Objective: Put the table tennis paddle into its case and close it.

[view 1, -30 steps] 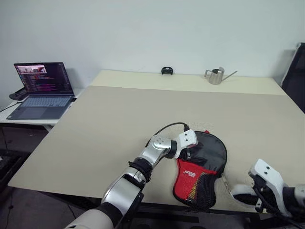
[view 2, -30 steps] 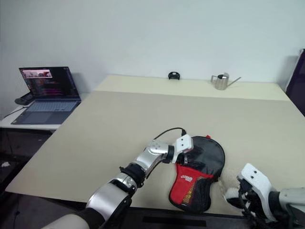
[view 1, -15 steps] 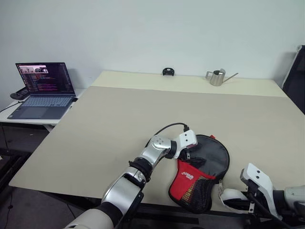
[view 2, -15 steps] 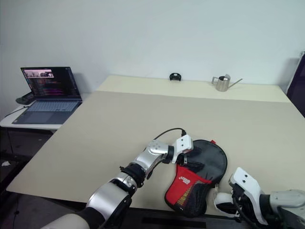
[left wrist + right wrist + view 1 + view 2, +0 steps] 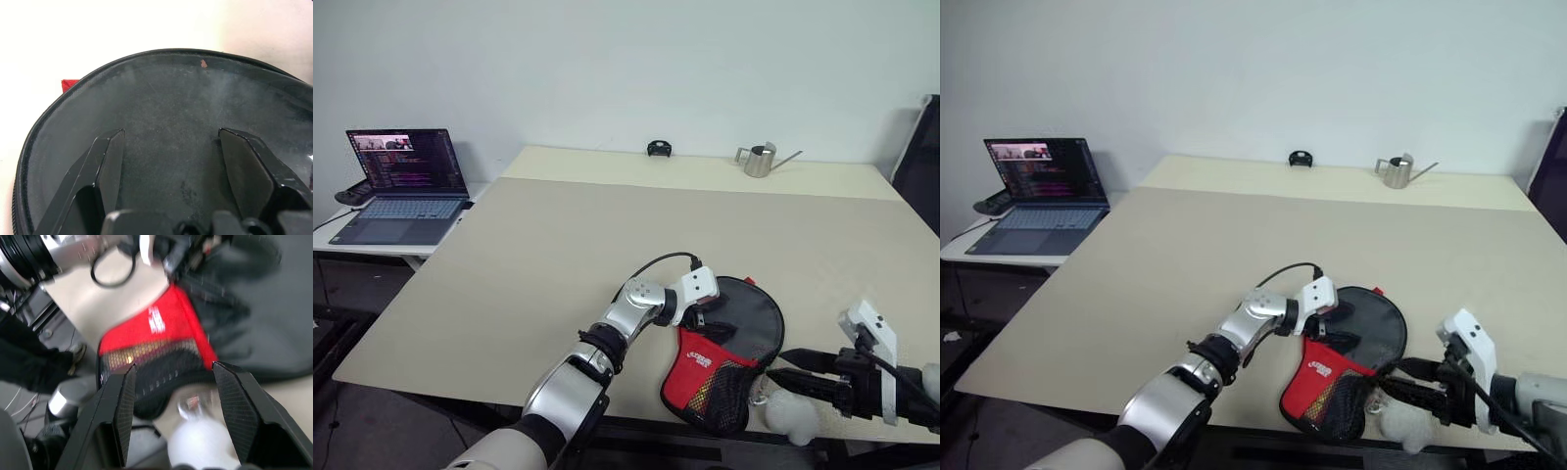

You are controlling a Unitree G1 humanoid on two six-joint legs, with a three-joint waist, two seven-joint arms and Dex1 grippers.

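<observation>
The black-and-red paddle case lies at the near edge of the desk, its handle end with the mesh pocket toward the near side. The left hand rests over its round black part, fingers spread apart and gripping nothing. The right hand, open and empty, points left at the case's near right edge, with a fuzzy white ball just below it.

The case is smeared by blur in the right wrist view, its white logo unreadable. In the left wrist view its round black end runs off the frame's right and bottom edges. The small dark object at upper centre is too small to identify.
</observation>
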